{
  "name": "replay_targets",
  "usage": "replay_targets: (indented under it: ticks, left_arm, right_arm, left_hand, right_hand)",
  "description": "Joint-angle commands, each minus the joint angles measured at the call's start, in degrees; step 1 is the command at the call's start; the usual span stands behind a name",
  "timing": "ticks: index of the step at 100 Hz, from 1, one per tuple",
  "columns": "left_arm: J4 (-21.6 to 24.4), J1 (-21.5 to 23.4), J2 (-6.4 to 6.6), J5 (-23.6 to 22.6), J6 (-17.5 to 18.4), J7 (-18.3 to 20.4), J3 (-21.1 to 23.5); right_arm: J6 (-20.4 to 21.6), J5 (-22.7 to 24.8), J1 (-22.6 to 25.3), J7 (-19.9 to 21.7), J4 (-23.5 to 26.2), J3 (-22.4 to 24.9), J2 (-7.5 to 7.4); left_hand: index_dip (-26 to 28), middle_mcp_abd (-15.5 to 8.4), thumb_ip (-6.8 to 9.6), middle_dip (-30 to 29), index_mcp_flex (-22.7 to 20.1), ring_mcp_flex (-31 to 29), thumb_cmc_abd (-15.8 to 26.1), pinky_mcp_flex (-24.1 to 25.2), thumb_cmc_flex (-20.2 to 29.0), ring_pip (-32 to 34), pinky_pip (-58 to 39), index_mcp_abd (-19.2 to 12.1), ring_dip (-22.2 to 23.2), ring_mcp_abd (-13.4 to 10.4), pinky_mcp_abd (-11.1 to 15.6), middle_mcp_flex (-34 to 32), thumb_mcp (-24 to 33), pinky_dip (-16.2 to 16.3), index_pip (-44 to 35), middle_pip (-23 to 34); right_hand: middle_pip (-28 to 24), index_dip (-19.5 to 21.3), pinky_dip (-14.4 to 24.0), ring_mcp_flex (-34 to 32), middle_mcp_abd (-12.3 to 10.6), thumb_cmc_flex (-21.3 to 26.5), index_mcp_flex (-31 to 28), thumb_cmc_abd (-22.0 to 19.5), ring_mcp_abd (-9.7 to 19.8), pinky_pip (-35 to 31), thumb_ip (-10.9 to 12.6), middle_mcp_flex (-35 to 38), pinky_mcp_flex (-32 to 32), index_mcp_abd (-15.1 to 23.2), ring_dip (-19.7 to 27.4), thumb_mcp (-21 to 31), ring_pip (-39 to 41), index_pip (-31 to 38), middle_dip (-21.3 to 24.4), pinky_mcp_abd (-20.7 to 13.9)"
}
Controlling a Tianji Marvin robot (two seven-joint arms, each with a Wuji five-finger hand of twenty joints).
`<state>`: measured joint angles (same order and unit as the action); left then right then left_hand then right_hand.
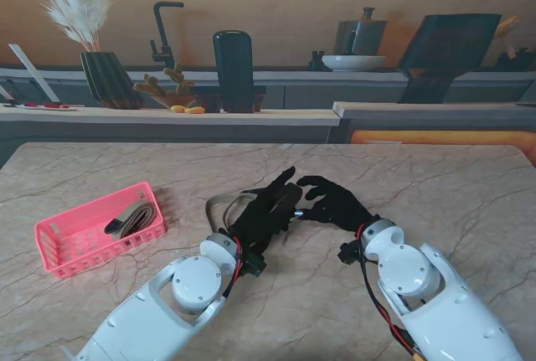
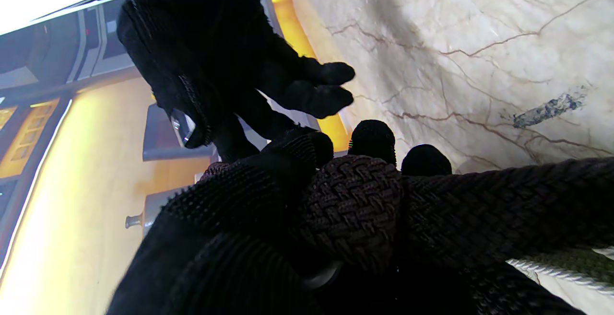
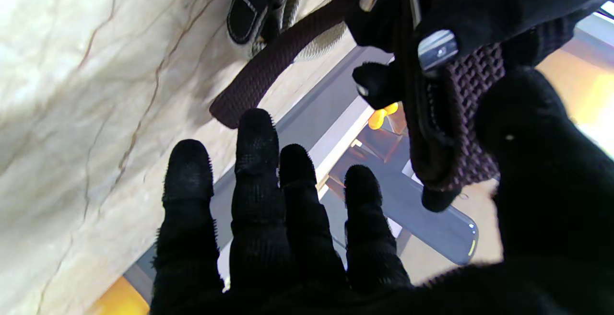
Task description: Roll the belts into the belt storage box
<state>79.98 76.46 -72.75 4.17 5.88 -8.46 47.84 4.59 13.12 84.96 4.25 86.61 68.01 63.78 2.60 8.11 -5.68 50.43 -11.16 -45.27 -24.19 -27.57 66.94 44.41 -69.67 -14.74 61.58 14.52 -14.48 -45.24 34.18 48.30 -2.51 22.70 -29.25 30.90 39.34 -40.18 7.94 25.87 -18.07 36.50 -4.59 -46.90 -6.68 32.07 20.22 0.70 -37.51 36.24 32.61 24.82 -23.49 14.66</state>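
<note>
Fingers of the left hand [image 1: 266,210] were curled around a dark woven belt [image 2: 355,209], holding a partly wound bit of it near the middle of the table [image 1: 435,185]. Its wrist view showed the braided belt pressed under those fingers. The right hand [image 1: 335,202] sat just beside the left one, and the fingertips of the two nearly met. Its four fingers [image 3: 254,161] were straight and a little apart, holding nothing I could see. Its thumb seemed to touch the belt near a shiny metal piece [image 3: 435,49], but I could not tell if it pinched.

The loose part of the belt ran away from the left hand, toward the far left, and lay on the table in a bend. So the long part lay on the left hand's side, and that hand was nearer to it.

The pink storage box [image 1: 96,231] stood near the table's left edge, well apart from both hands. One rolled belt [image 1: 132,220] already lay inside it.
</note>
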Motion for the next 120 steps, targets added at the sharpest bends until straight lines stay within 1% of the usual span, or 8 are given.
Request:
replay_targets:
  ticks: [1,39,50,65,74,87,110,120]
  left_arm:
    - [0.33,0.28,-0.22,0.13,0.2,0.59,-0.05]
    - [0.55,0.39,0.05,0.13,-0.31,1.46,0.08]
    - [0.7,0.54,0.01,-0.02,-0.33,1.13,0.16]
    - [1.05,0.7,0.08,0.04,-0.47,1.15,0.37]
    - [1.31,0.88,0.08,0.53,-0.91,1.3,0.52]
    - [1.5,1.12,0.09,1.77,-1.38,1.68,1.01]
    - [1.62,1.37,0.07,2.31,-1.78,1.42,1.97]
    - [1.68,1.33,0.07,3.42,-1.91,1.85,2.21]
  right_arm:
    - [0.65,1.24,-0.77,0.12,-1.02,-0.89,0.99]
    - [6.04,-0.84,-2.4,-2.48,-2.94,-3.15,1.87]
    - [6.5,-0.51,-2.12,-3.36,-2.64,-3.16,2.0]
    - [7.26,-0.46,-2.04,-4.92,-2.72,-3.3,2.36]
    - [8.04,0.08,-1.99,-7.1,-2.65,-3.46,2.78]
    - [9.12,3.37,-1.33,-9.52,-0.99,-2.44,2.83]
    - [11.58,8.86,-0.32,-11.69,4.02,0.96,2.41]
    - [12.68,10.24,-0.23,-11.63,6.21,2.17,2.16]
  left_hand:
    - [-0.95,-2.2,1.61,-0.2,1.66,-2.04,0.31,-1.57,1.62,-0.1,-3.52,-3.34,-0.46,-1.14,2.46,-0.25,4.71,0.29,3.01,0.57]
    - [0.33,-2.02,1.62,0.06,1.27,-2.12,0.18,-1.54,1.71,-0.36,-3.27,-2.29,-0.47,-1.06,2.32,-0.11,4.89,-0.2,1.1,0.92]
    - [0.8,-2.17,1.59,0.24,1.26,-2.21,0.14,-1.66,1.77,-0.38,-3.23,-2.16,-0.44,-1.01,2.14,-0.23,4.93,-0.31,0.38,1.01]
    - [1.76,-1.92,1.55,0.56,1.11,-2.09,0.0,-1.68,1.71,-0.44,-3.23,-0.5,-0.45,-1.03,2.08,-0.22,4.68,-0.41,-1.24,0.91]
    - [2.93,-1.01,2.59,0.5,1.95,-0.3,-1.6,0.01,-3.38,-1.13,-1.95,6.01,-0.91,-1.22,1.55,1.66,5.11,-0.82,-3.05,-0.99]
    - [4.19,-1.01,4.52,-18.94,2.11,10.86,0.2,10.55,-17.34,-9.18,9.57,11.65,-15.37,-1.04,-1.07,12.84,3.24,-5.62,-5.28,3.42]
    - [11.92,-0.36,3.2,-26.64,1.08,18.69,-2.36,19.56,-22.08,-24.12,24.69,14.84,-31.74,-3.08,1.07,13.18,1.38,-18.29,-20.21,-3.03]
    - [13.1,0.31,2.9,-28.38,-4.62,18.25,-2.25,19.58,-22.3,-25.96,26.24,15.31,-35.0,-3.12,2.28,11.47,0.89,-21.85,-22.63,-4.36]
  right_hand:
    - [0.84,1.02,1.53,1.84,-0.85,1.36,1.59,-0.66,1.36,1.11,2.18,-1.82,-0.92,1.93,-0.77,-1.22,-0.58,-0.78,-0.13,-1.84]
    - [0.99,4.18,3.22,-1.41,-6.72,5.41,-14.13,-2.96,2.91,1.65,0.26,10.52,1.15,12.79,-0.8,10.26,0.51,11.35,0.56,-2.61]
    - [-1.3,-6.91,2.64,-3.6,-6.69,13.85,-16.39,-5.52,3.31,0.8,-3.5,17.42,2.38,16.04,-0.99,3.5,1.65,24.75,-0.57,-2.36]
    - [-3.5,-10.33,2.18,-8.19,-6.31,19.13,-27.08,-7.9,3.25,-0.88,-3.75,28.97,4.58,17.06,-2.86,6.36,5.95,30.65,-2.09,-1.81]
    - [-3.63,-12.47,1.69,-10.22,-5.59,18.46,-30.01,-5.59,2.7,-2.23,-5.42,32.14,5.69,15.83,-3.6,10.58,7.96,31.94,-1.18,-1.32]
    - [-3.8,-12.91,1.52,-10.95,-5.18,18.5,-31.0,-4.72,2.51,-2.81,-5.64,33.15,6.15,15.38,-3.84,11.56,8.7,32.31,-0.77,-1.3]
    - [-4.78,-12.98,1.31,-11.38,-4.84,18.35,-31.26,-4.56,2.66,-3.75,-5.84,33.45,6.74,15.23,-4.31,12.4,9.94,32.63,-0.95,-1.46]
    - [-5.24,-12.83,1.08,-11.26,-4.86,18.35,-31.15,-4.68,2.74,-4.02,-5.93,33.2,6.8,15.33,-4.47,12.52,10.33,32.8,-1.05,-1.61]
